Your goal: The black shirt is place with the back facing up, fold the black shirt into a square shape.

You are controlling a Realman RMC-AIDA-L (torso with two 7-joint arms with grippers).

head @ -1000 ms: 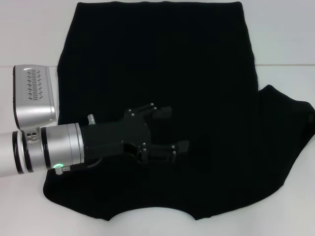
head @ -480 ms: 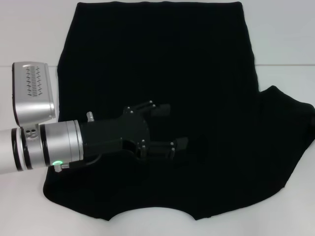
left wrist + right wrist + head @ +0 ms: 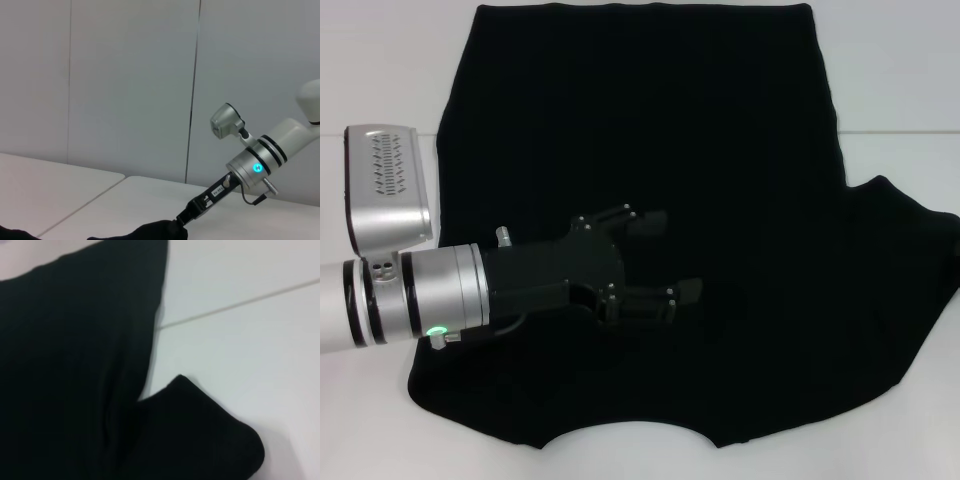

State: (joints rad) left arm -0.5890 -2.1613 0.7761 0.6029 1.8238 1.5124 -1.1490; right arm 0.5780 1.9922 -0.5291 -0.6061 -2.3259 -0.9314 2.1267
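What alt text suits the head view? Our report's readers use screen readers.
A black shirt lies spread on a white table, plain side up. The left gripper, fingers open, reaches in over the shirt's left half; its right sleeve sticks out.

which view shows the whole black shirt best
The head view: nearly all of the black shirt lies spread there, the left tool open above it. Right wrist shows only an edge and sleeve; left wrist, a sliver.

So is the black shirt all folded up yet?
Only partly: the black shirt has its left sleeve side folded in, while the right sleeve sticks out on the table.
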